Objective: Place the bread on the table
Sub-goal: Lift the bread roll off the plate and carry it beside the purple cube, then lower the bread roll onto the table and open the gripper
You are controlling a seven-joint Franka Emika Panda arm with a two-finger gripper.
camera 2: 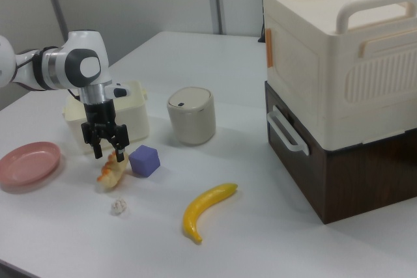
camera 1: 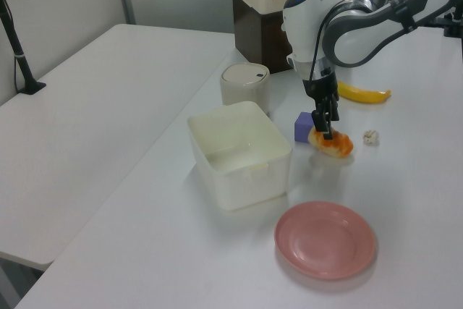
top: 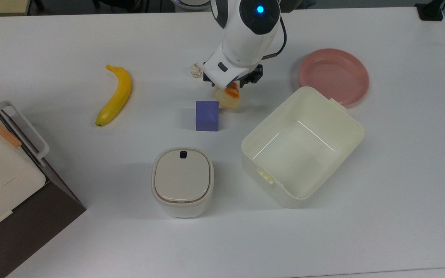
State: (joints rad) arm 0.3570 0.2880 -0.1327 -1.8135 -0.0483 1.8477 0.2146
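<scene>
The bread is already off the pink plate, which stands bare near the top view's right. The bread is now at the white worktop, just beside the purple block, on the block's right in the top view and on its left in the right view. In the right view it seems to rest on the worktop, tilted, with one end lower than the other. I cannot tell for sure if the whole bun lies flat yet.

The pincer is directly over the bread, and its fingers stand spread apart in the right view, so I judge it as released or just releasing. In the left view one fingertip looks very close to the orange top of the bread, maybe touching it; this I cannot decide. So the main part of the task looks nearly done. What is left, in my judgement, is to lift the pincer away without dragging the bun and without knocking the block.

The arm comes in from the top view's upper edge. Its last link points steeply down to the worktop, with the wrist almost vertical above the bread. The crumpled wad of paper lies just beside the wrist in the top view, apart from the bread. The open cream container is near, on the top view's right.
</scene>
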